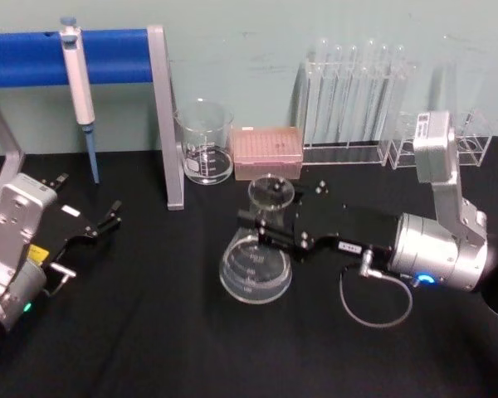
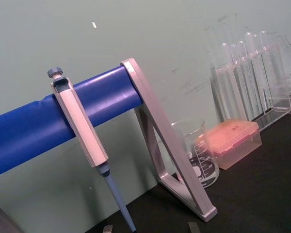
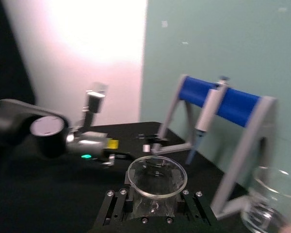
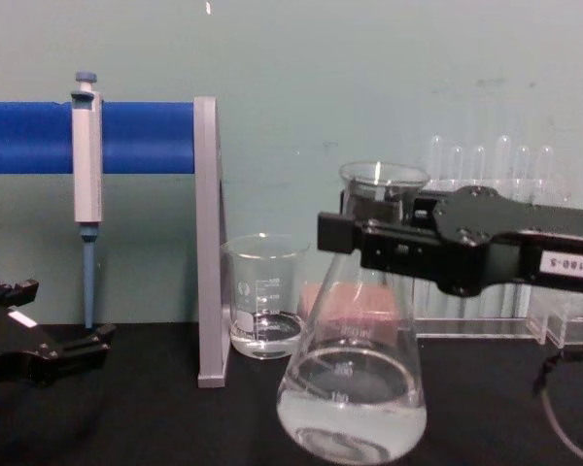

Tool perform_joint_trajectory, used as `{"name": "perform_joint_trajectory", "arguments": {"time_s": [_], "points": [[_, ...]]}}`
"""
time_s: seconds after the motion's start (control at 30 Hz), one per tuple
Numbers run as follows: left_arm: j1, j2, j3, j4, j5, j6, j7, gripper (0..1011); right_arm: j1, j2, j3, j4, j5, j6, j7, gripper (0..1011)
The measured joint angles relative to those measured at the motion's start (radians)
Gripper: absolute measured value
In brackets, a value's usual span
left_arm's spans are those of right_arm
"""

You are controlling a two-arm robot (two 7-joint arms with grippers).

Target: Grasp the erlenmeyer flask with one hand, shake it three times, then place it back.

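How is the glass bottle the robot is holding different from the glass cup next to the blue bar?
The erlenmeyer flask is cone-shaped, with a wide base and a narrow neck; the beaker has straight sides. The flask is taller than the beaker. The right gripper clamps the flask's neck, while the beaker stands alone on the table beside the grey stand. Both are clear glass with white marks.
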Motion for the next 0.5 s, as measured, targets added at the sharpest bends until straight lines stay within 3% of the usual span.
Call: {"name": "perform_joint_trajectory", "arguments": {"time_s": [0.13,0.2,0.33,0.5], "points": [[0.000,0.000,0.000,0.000,0.000,0.000,0.000,1001,-0.004,-0.014,0.011,0.001,-0.008,0.013,-0.078,451],[0.000,0.000,0.000,0.000,0.000,0.000,0.000,1001,-0.010,-0.030,0.027,0.003,-0.019,0.028,-0.144,451],[0.000,0.000,0.000,0.000,0.000,0.000,0.000,1001,-0.016,-0.049,0.044,0.007,-0.033,0.042,-0.206,451],[0.000,0.000,0.000,0.000,0.000,0.000,0.000,1001,-0.032,-0.090,0.080,0.012,-0.085,0.061,-0.346,451]]}}
